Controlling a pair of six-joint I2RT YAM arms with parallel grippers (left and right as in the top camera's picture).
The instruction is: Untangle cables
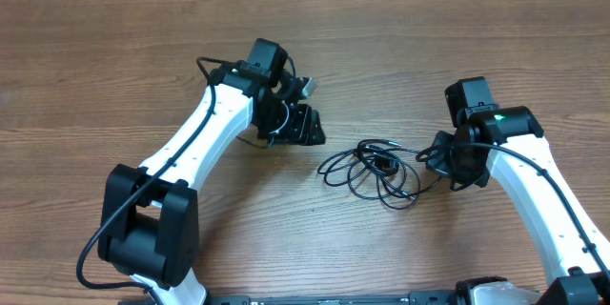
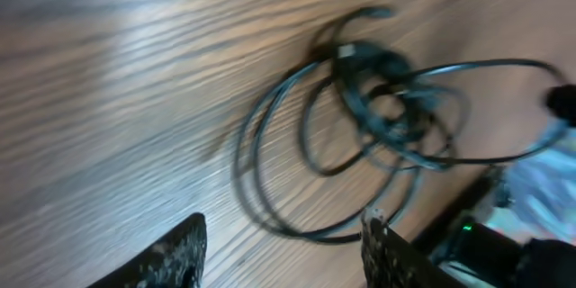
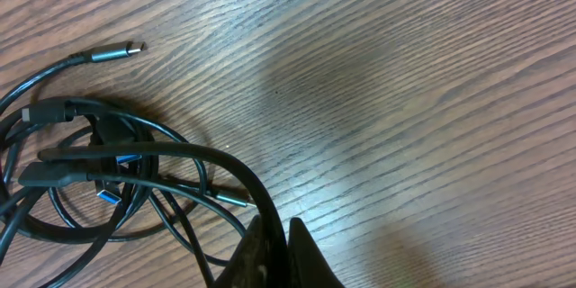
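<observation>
the cables (image 1: 375, 170) lie in one loose tangle of overlapping loops on the wooden table (image 1: 143, 48), between the two arms and nearer the right one. most strands are thin and black; in the left wrist view, which is blurred, some look greenish-grey.

the left gripper (image 1: 307, 126) hangs to the left of the tangle, apart from it. in its own view its fingers (image 2: 175, 256) stand wide apart with only bare wood between them, and the nearest loops of the cables (image 2: 360, 117) sit just ahead of the tips, not touching.

the right gripper (image 1: 440, 157) is at the right edge of the tangle. in the right wrist view its fingers (image 3: 274, 247) are pressed together, and one thicker black strand curves down from the cables (image 3: 99, 171) and runs in between them, so the right gripper is clamped on that strand. the rest of the pile spreads to the left of the fingers in that view.

a silver plug (image 3: 126, 49) on a free end lies flat on the wood at the top of the pile. a blue-tipped plug (image 3: 110, 196) shows inside the loops.
</observation>
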